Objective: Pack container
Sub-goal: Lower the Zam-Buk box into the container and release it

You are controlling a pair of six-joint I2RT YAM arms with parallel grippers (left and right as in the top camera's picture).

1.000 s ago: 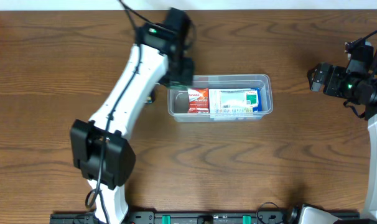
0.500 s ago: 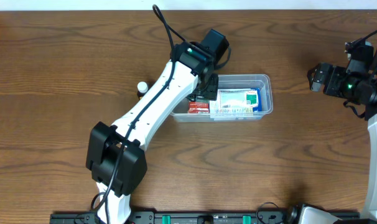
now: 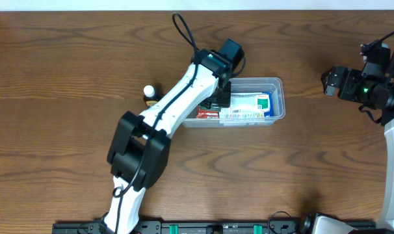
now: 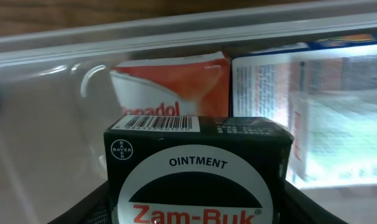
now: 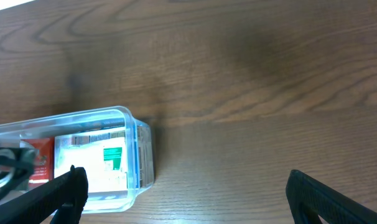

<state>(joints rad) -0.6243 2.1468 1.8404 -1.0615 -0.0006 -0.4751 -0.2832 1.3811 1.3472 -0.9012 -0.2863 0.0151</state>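
The clear plastic container point(image 3: 278, 97) sits mid-table. It holds a red-and-white carton point(image 3: 207, 114) and a blue-and-white carton point(image 3: 254, 105). In the left wrist view the red-and-white carton point(image 4: 176, 87) and the blue-and-white carton point(image 4: 313, 112) lie just ahead inside the container point(image 4: 45, 112). My left gripper point(image 3: 218, 99) hangs over the container's left end, shut on a black Zam-Buk ointment box point(image 4: 198, 171). My right gripper point(image 3: 327, 82) is open and empty at the far right, well away from the container point(image 5: 142, 149).
A small white-capped bottle point(image 3: 148, 93) stands on the table left of the container, beside my left arm. The wooden table point(image 3: 281, 175) extends in front and to the right.
My left arm has swung right from the container's left corner to over its left end, carrying the ointment box. The small bottle is now uncovered. The right arm has not moved.
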